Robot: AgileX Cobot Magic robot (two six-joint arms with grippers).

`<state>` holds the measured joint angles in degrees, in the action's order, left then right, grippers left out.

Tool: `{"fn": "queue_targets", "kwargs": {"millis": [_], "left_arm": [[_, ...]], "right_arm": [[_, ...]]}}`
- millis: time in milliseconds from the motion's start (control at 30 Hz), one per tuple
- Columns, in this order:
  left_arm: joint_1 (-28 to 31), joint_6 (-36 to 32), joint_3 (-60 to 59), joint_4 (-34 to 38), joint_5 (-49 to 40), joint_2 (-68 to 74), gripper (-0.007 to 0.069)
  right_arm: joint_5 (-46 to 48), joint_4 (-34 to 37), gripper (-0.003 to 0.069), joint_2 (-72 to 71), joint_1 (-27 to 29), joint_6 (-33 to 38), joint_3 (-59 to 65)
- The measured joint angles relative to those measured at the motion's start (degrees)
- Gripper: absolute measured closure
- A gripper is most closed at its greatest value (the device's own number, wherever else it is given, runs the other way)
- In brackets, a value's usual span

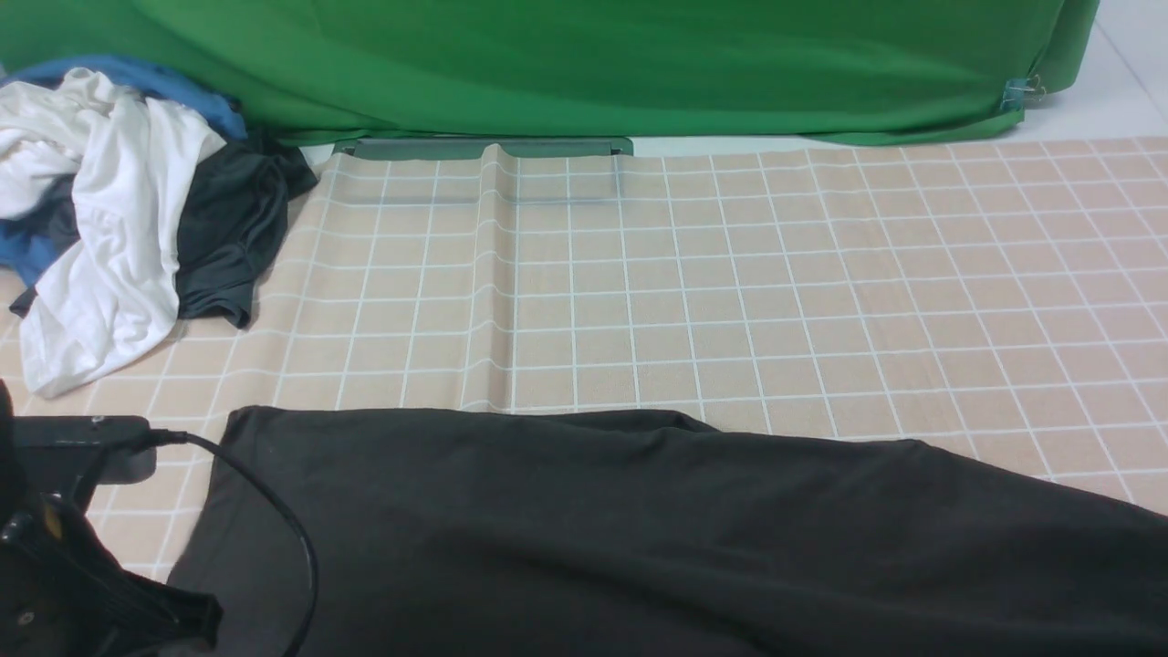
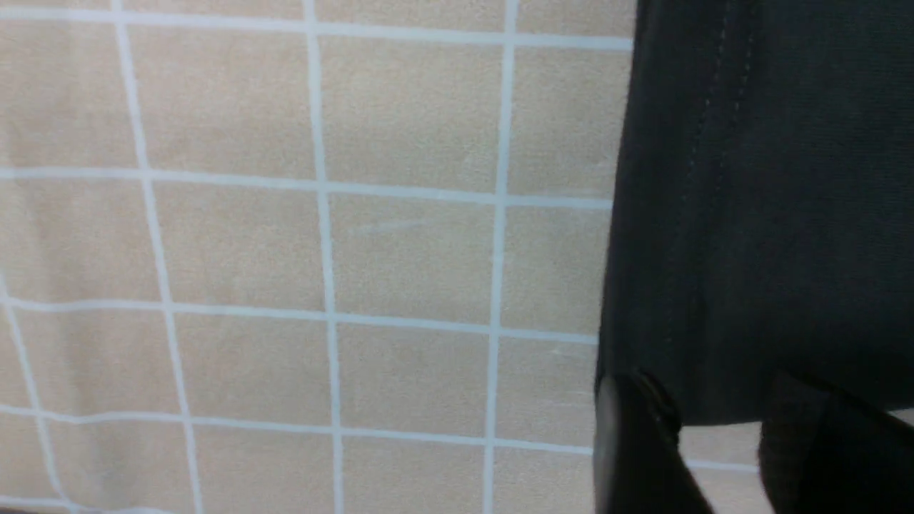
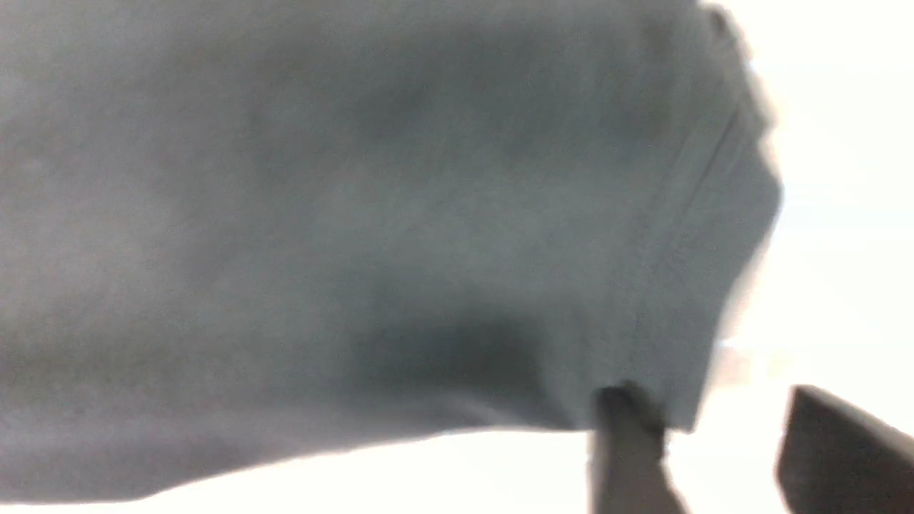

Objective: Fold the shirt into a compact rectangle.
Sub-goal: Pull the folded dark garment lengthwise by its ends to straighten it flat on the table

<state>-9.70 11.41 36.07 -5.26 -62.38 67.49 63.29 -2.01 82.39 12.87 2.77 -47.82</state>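
Front view: even, diffuse lighting, sharp focus, soft shadows only. Left wrist view: bright, slightly soft. Right wrist view: heavy motion blur; shirt (image 3: 357,214) washed grey, remainder overexposed to white

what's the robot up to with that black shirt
A two-armed robot is folding the black shirt, which lies spread across the near side of the checked tablecloth. The left tool and right tool each sit at an edge of it with jaws apart, gripping nothing. A pile of other clothes lies at the far left.
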Motion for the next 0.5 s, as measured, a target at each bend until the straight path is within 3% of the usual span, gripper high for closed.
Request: {"fn": "queue_targets", "kwargs": {"millis": [67, 133, 267, 367, 467, 500], "left_arm": [[0.0, 0.0, 0.98, -2.15, -0.26, 0.0, 0.02], [0.0, 0.24, 2.83, -2.45, 0.0, 0.0, 0.0144], [0.05, -1.76, 7.52, 4.14, 3.52, 0.0, 0.0106], [0.05, -8.65, 9.82, 13.74, 6.7, 0.54, 0.0195], [0.0, -11.41, 10.5, 19.88, 7.69, 3.0, 0.0361], [0.0, -11.74, 10.5, 20.63, 7.69, 4.34, 0.0453]], "right_arm": [[0.18, -0.02, 0.0213, 0.0, 0.0, -0.7, -1.13], [0.25, 1.36, 0.0192, 0.0, 0.0, -1.64, -2.9], [-0.24, 9.03, 0.019, -0.16, -2.85, 0.69, -7.01], [-4.41, 13.44, 0.019, -0.06, -9.78, 3.48, -9.57], [-10.4, 14.65, 0.019, 1.39, -18.27, 5.37, -11.65], [-12.18, 14.92, 0.019, 2.51, -21.1, 6.53, -12.57]]}}
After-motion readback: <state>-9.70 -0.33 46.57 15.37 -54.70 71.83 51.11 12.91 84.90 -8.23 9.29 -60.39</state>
